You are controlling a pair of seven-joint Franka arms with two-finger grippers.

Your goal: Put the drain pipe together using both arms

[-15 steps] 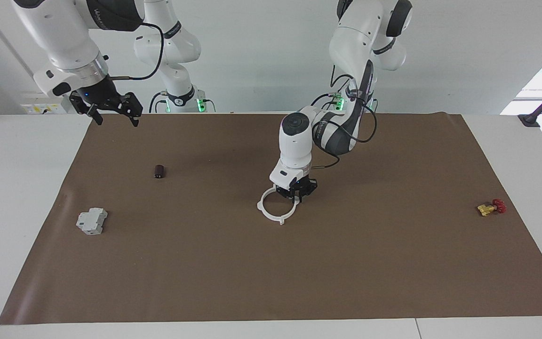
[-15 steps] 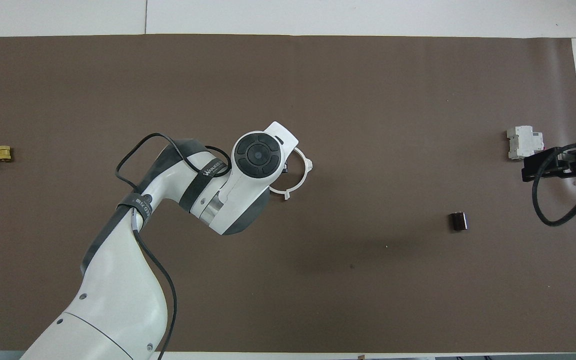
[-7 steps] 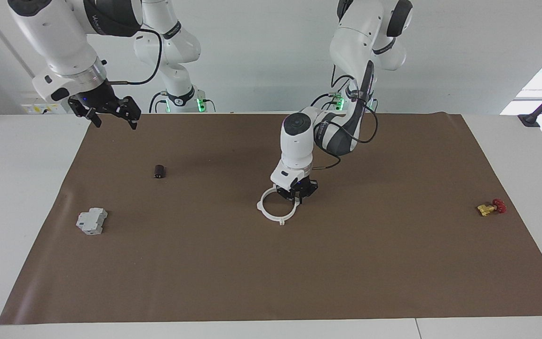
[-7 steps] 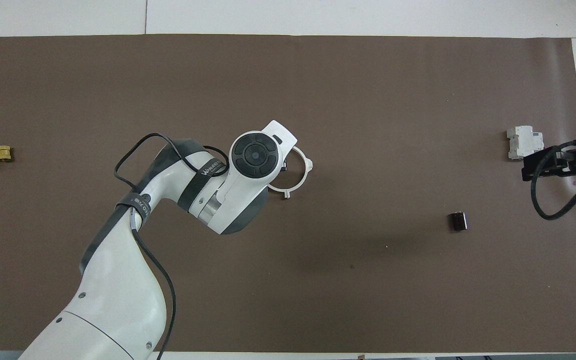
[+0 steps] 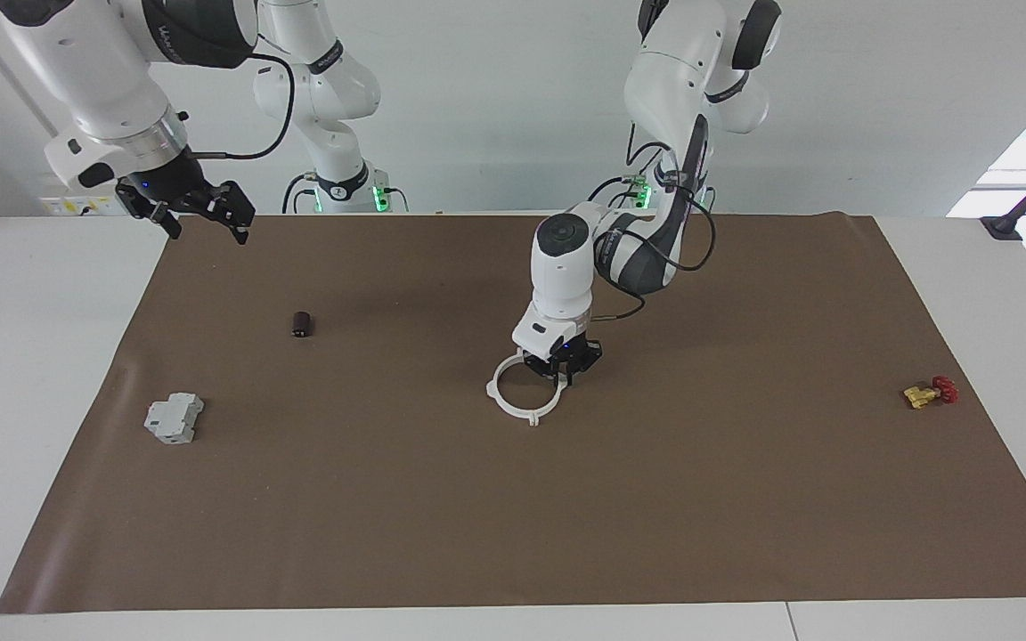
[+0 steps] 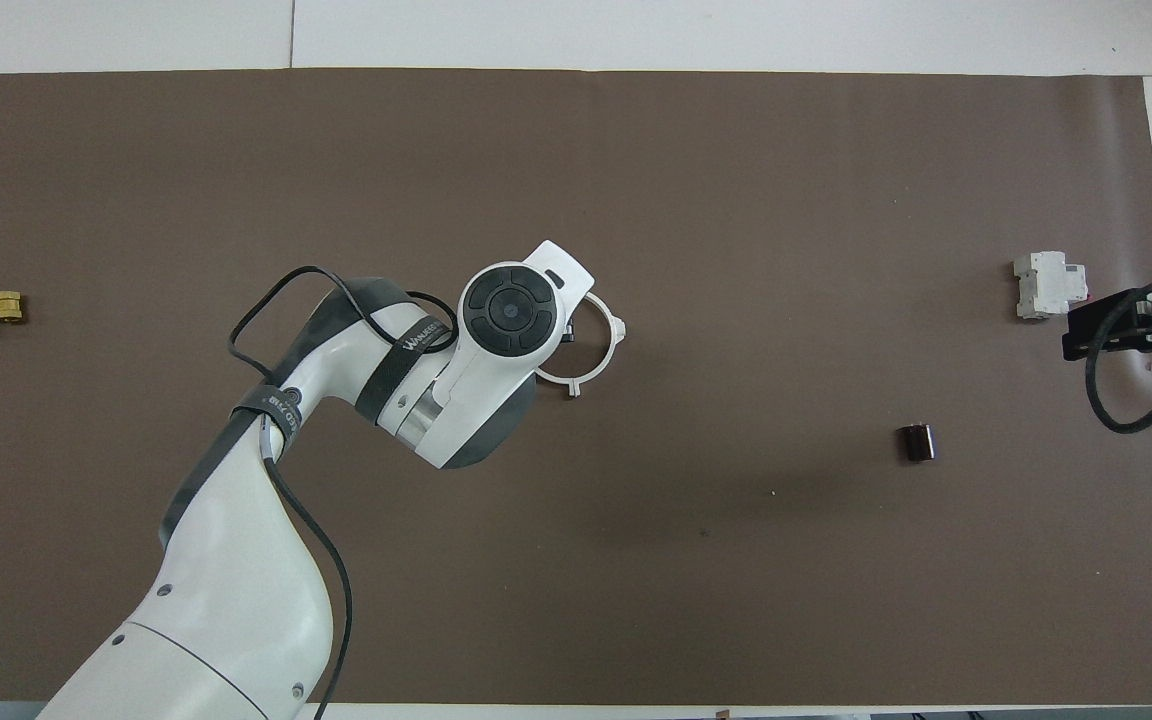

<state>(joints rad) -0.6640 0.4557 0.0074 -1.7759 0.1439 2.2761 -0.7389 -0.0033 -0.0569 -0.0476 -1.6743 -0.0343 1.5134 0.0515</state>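
Note:
The drain pipe (image 5: 514, 409) lies joined as one flat white ring with small outer tabs, in the middle of the brown mat; it also shows in the overhead view (image 6: 617, 327). My left gripper (image 5: 564, 372) points down at the ring's rim, on the side nearer the robots and toward the left arm's end. In the overhead view the left arm's wrist hides it. My right gripper (image 5: 201, 212) is open and empty, high over the middle of the mat's edge at the right arm's end; its black tips show in the overhead view (image 6: 1126, 325).
A grey boxy block (image 5: 174, 418) and a small dark cylinder (image 5: 301, 324) lie toward the right arm's end of the mat (image 5: 513, 516). A yellow-and-red valve piece (image 5: 930, 392) lies near the left arm's end.
My right gripper has drifted outward toward the right arm's end of the table. My left gripper has stayed still at the ring. The ring has not moved.

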